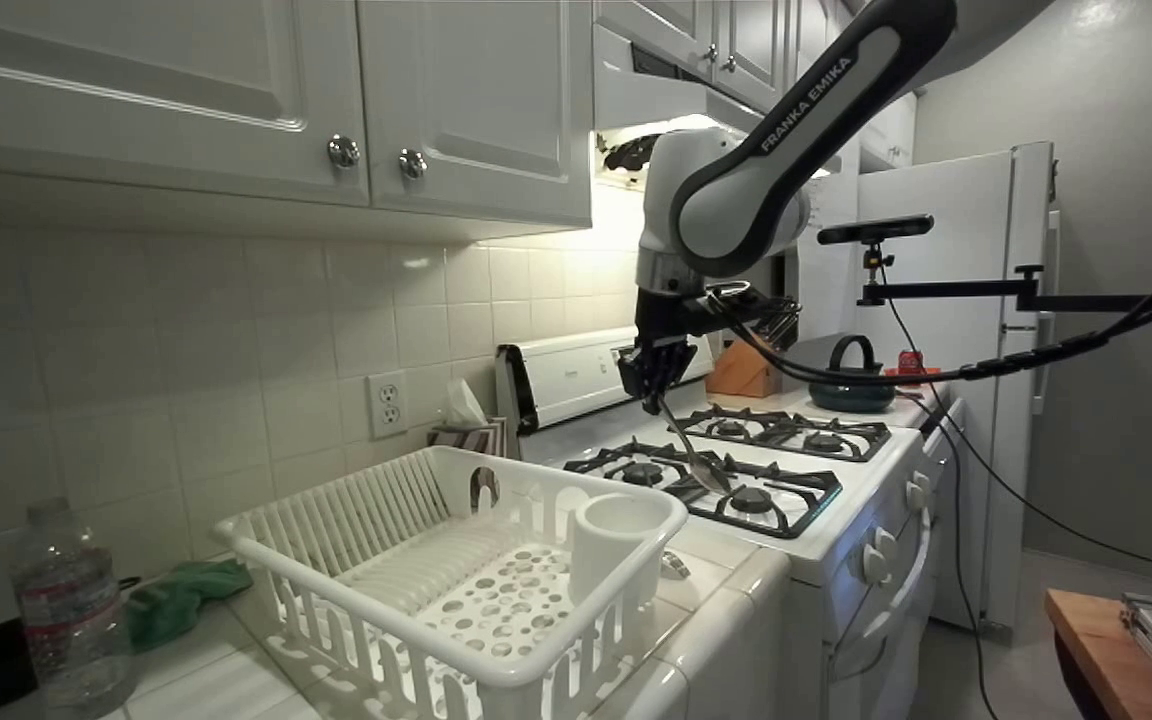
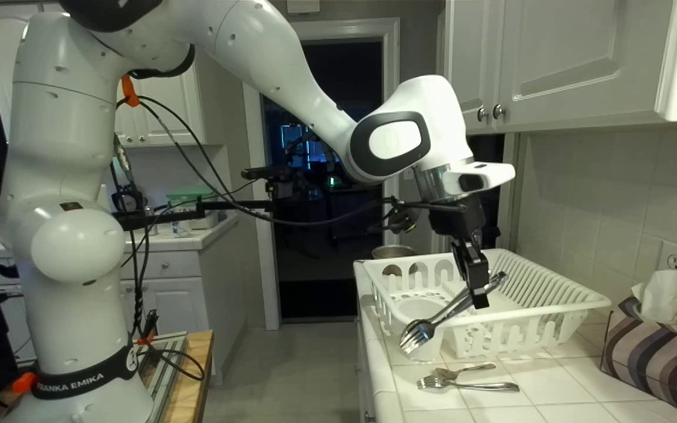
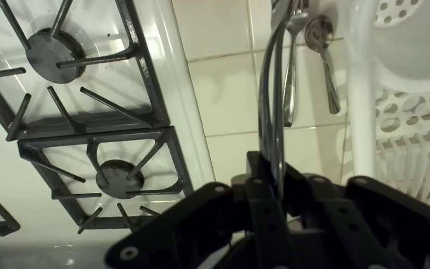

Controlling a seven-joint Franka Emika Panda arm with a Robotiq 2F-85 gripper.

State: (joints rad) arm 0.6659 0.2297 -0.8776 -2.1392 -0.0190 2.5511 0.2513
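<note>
The gas stove (image 1: 861, 495) and refrigerator (image 1: 966, 220) show a kitchen.

Shiny metal cutlery (image 3: 277, 123) held aslant in midair.
I can see at least two slim pieces pinched together by the end effector (image 2: 477, 289), sloping heads-down above the tabletop (image 2: 556, 385); a fork (image 2: 418, 336) shows its tines at the low end, the head behind it hard to make out.

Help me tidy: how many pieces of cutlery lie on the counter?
2: a fork and a spoon, side by side near the dish rack, the spoon closer to it. Others may be hidden.
</note>
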